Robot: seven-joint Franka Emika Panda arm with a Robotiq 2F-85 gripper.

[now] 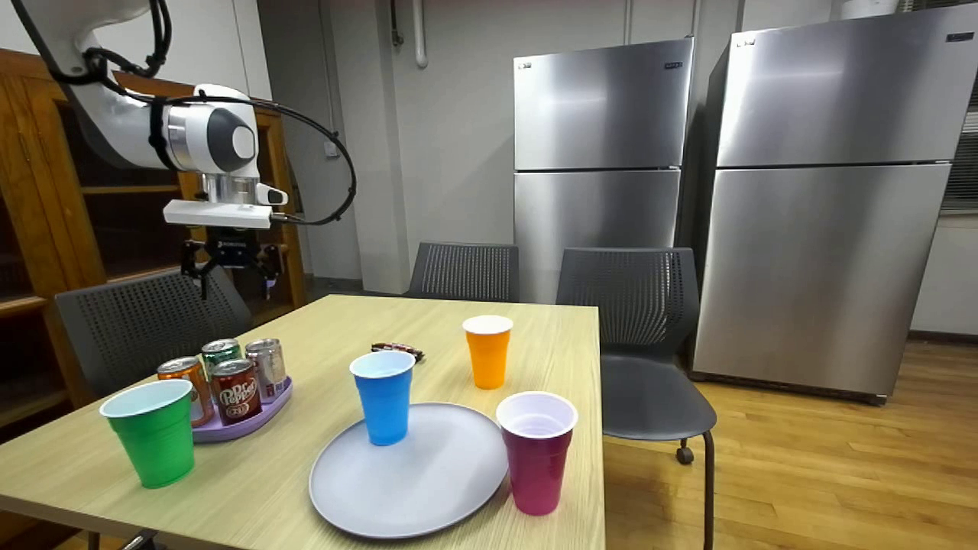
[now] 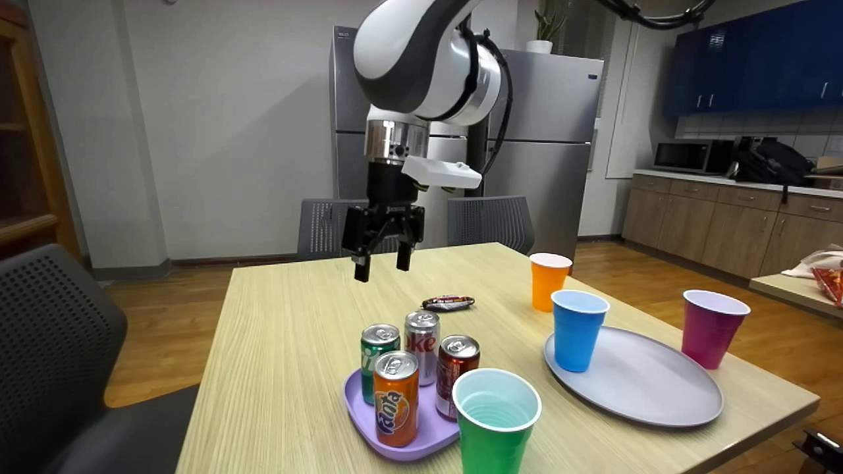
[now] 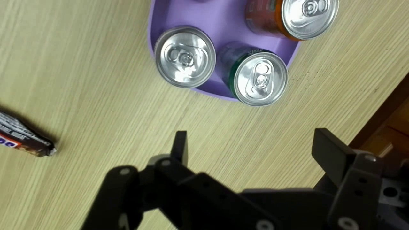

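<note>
My gripper [image 3: 250, 140] is open above the pale wooden table, with only tabletop visible between its spread fingers [image 3: 332, 153]. In both exterior views the gripper [image 2: 382, 264] hangs in the air and touches nothing. Nearest to it in the wrist view are a green can [image 3: 260, 78] and a silver can [image 3: 185, 57], standing upright in a purple tray [image 3: 207, 19]. An orange Fanta can [image 3: 308, 17] shares that tray, as does a dark red Dr Pepper can [image 1: 236, 393], almost wholly cut off in the wrist view. A wrapped candy bar [image 3: 22, 137] lies on the table.
A green cup [image 1: 153, 439] stands beside the tray. The blue cup [image 1: 386, 405] sits on a round grey plate [image 1: 451, 489], with an orange cup [image 1: 489, 355] and a magenta cup [image 1: 536, 458] nearby. Dark chairs [image 2: 53, 329] surround the table; two refrigerators stand behind.
</note>
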